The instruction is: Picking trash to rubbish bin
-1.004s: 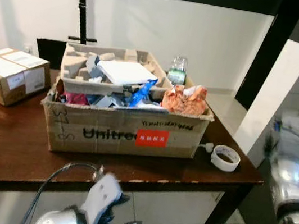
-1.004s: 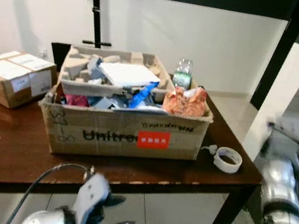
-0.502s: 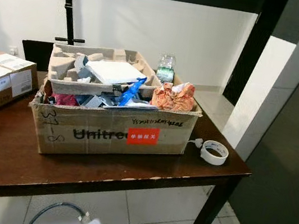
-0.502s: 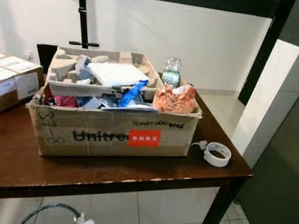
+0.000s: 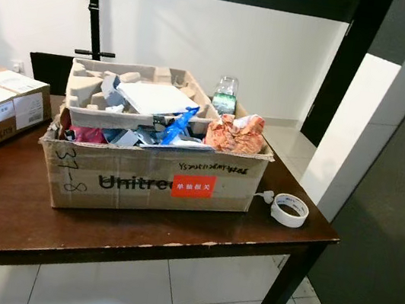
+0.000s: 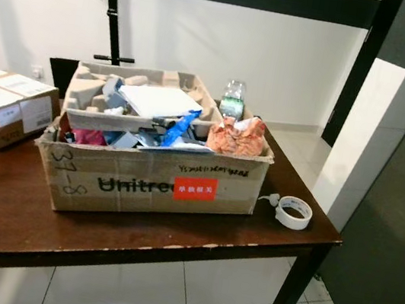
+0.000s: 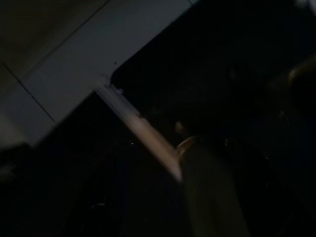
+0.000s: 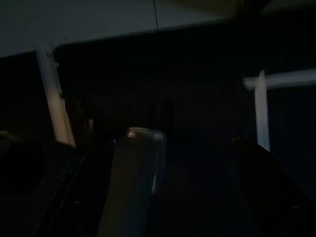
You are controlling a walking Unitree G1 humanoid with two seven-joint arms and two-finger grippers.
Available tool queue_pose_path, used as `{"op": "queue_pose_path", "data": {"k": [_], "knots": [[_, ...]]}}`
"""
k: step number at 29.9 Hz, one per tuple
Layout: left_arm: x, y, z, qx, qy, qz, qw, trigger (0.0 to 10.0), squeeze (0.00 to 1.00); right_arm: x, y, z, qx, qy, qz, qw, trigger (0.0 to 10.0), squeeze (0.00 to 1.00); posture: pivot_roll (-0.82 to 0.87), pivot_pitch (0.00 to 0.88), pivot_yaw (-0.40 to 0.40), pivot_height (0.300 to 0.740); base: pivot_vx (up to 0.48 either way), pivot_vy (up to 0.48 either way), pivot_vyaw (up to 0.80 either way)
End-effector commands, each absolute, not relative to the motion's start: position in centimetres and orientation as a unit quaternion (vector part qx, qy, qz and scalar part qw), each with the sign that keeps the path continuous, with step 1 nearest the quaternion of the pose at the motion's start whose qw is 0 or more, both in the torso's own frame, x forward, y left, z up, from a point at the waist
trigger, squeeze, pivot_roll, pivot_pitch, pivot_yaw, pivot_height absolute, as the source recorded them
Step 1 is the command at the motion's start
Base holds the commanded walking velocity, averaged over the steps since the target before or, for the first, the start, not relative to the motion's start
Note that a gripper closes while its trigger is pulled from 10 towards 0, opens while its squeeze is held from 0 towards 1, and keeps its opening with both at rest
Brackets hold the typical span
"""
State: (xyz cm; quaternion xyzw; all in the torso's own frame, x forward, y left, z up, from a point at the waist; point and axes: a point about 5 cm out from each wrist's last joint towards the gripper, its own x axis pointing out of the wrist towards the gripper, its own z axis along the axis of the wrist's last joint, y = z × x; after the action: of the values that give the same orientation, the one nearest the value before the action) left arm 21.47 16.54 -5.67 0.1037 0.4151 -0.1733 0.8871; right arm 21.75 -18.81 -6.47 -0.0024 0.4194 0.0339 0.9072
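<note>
Both claws hang in shade, grip unreadable; brown cardboard box (image 5: 152, 179), frame centre, brims with trash; nothing visibly binned.

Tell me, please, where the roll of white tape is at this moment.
In the left eye view, the roll of white tape lies flat on the brown table near its right corner, just right of the big cardboard box.

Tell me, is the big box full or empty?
Full. The box is open, and paper, foam pieces and wrappers pile up above its rim.
</note>
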Motion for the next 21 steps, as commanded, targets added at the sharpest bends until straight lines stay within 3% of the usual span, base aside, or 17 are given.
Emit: {"op": "queue_pose_path", "data": {"k": [1,5,21], "knots": [[21.1,16.8,-6.0,0.086,0.423,-0.155,0.888,10.0,0.00,21.4,-18.8,-6.6,-0.013,0.415,0.043,0.909,10.0,0.00,-0.08,0.147,-0.023,0.740,0.000,0.000,0.00],[21.2,17.5,-6.3,0.101,0.435,-0.120,0.887,10.0,0.00,20.8,-17.8,-7.0,-0.024,0.416,0.058,0.907,10.0,0.00,-0.07,0.146,-0.020,0.740,0.000,0.000,0.00],[21.2,18.8,-6.6,0.056,0.434,-0.052,0.898,10.0,0.00,18.4,-18.0,-8.3,-0.021,0.453,0.028,0.891,10.0,0.00,-0.07,0.132,-0.008,0.740,0.000,0.000,0.00]]}}
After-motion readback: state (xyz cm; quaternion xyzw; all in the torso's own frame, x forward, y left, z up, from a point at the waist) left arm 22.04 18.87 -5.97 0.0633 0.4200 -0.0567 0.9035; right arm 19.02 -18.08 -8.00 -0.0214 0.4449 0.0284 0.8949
